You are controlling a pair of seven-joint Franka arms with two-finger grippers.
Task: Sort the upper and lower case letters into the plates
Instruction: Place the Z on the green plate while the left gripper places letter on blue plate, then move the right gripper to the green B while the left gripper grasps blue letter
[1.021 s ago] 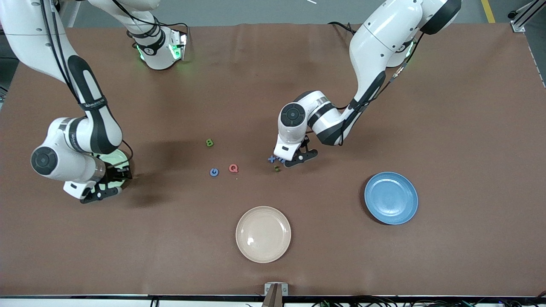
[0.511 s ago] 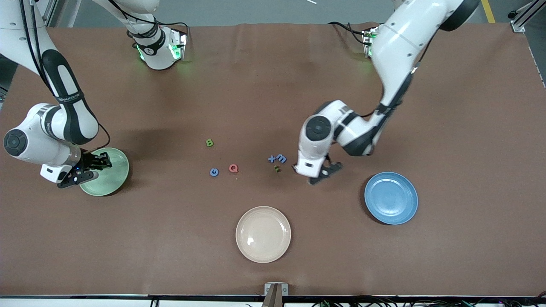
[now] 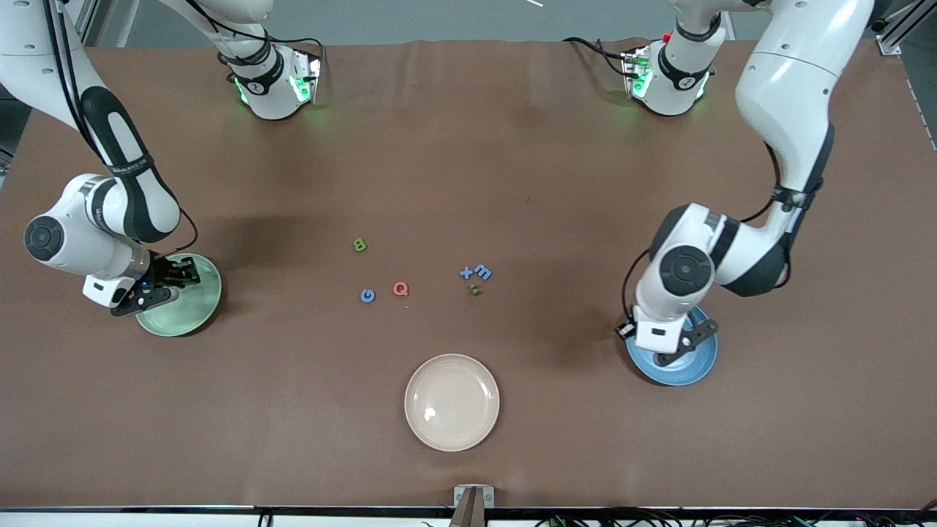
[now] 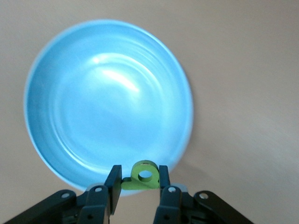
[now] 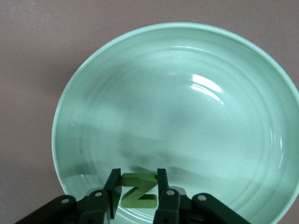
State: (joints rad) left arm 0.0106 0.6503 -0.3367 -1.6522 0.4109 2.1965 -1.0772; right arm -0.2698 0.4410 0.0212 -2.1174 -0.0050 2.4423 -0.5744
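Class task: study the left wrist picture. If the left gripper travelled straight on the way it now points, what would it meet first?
Most likely the blue plate. The left gripper, shut on a small green letter, points down at the plate's edge, so the letter would probably touch first. How high it hangs cannot be told.

Green plate [image 3: 192,316], blue plate [image 3: 684,368]: upright, at opp. table ends.
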